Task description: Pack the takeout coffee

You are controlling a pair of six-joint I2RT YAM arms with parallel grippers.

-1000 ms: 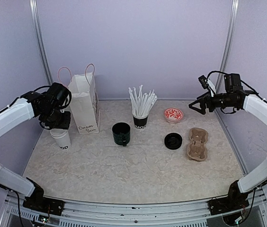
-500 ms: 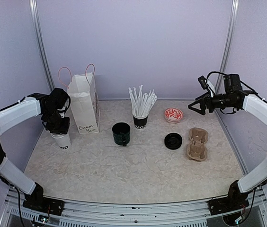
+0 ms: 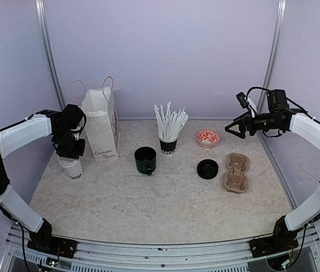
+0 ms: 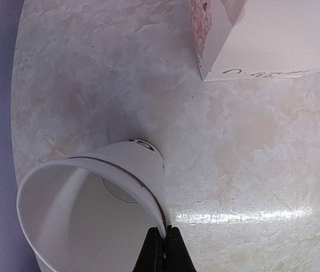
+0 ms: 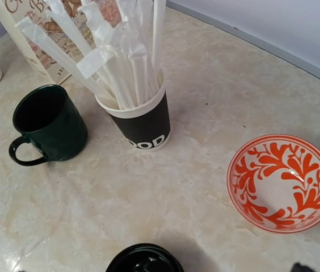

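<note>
- left gripper (image 4: 162,249) closed down tight, its two tips pinching the rim of the white paper cup (image 3: 75,169); one tip sits inside the mouth, the other outside
- the cup is at the far left of the table (image 3: 148,198), just beside the paper bag (image 3: 102,126); it looks upright from overhead, mouth uncovered, black lettering near the base
- cannot tell from the wrist view whether the cup's base sits flat on the table
- right gripper (image 3: 235,128) has its fingers spread wide with nothing between them; it hangs in the air over the back right of the table, pointing toward the middle
- black lid (image 3: 207,169) lies flat right of centre, near the cardboard cup carrier (image 3: 236,172) but not touching it
- carrier lies at the right, both pockets bare
- red-patterned bowl (image 3: 208,137) sits behind the lid
- black cup of straws (image 3: 168,145) stands at back centre, with the dark mug (image 3: 145,160) just in front and to its left
</note>
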